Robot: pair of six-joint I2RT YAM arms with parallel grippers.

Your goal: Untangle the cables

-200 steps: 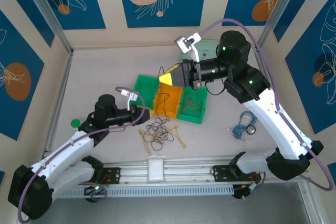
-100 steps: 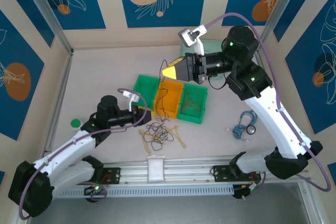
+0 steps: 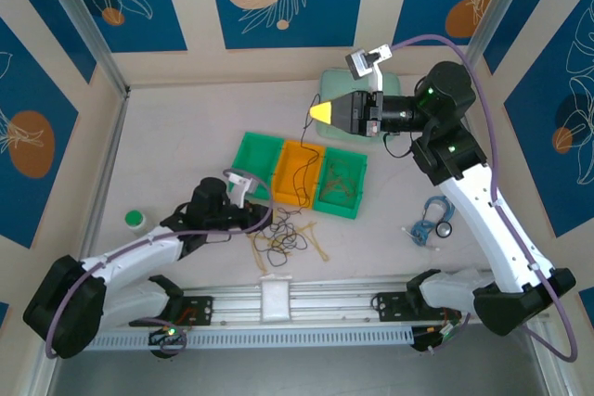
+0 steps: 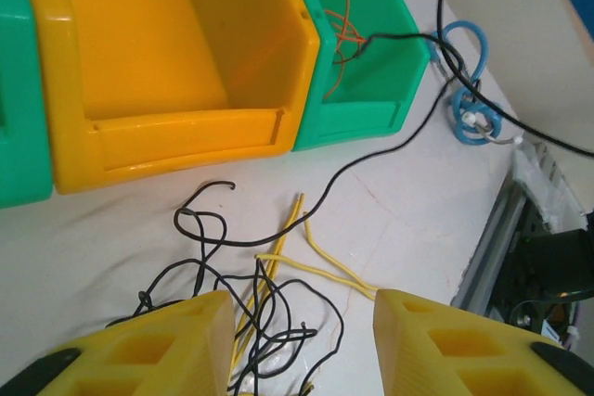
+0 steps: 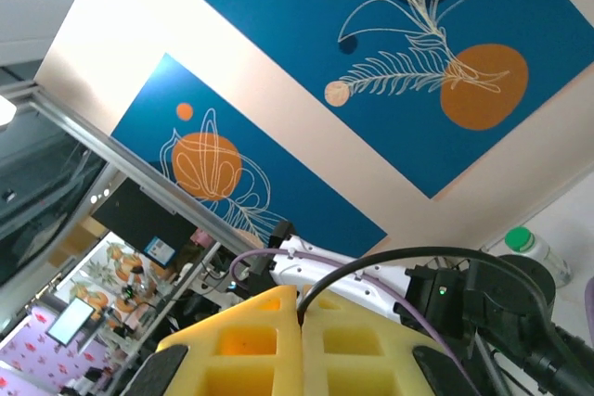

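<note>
My right gripper (image 3: 318,112) hangs high over the back of the bins, shut on a black cable (image 3: 307,159) that runs down across the bins to the tangle (image 3: 283,238). In the right wrist view that cable (image 5: 399,259) leaves the closed yellow fingertips (image 5: 301,296). My left gripper (image 4: 302,345) is open, low over the tangle's left part, with looped black cables (image 4: 232,275) and yellow cables (image 4: 320,252) between its fingers. The pulled black cable (image 4: 371,150) stretches away up and right. Red-orange cables (image 4: 336,25) lie in the right green bin (image 4: 371,108). In the top view my left gripper (image 3: 262,215) sits left of the tangle.
Three bins stand in a row: green (image 3: 257,157), orange-yellow (image 3: 295,173), green (image 3: 342,185). A pale green pad (image 3: 345,90) lies at the back. A blue coiled thing (image 3: 432,222) rests at the right, a green-capped bottle (image 3: 135,220) at the left. The rail (image 3: 278,299) borders the near edge.
My right gripper has moved right and back with the black cable, drawing it out of the tangle. My left gripper has come down, close over the tangle.
</note>
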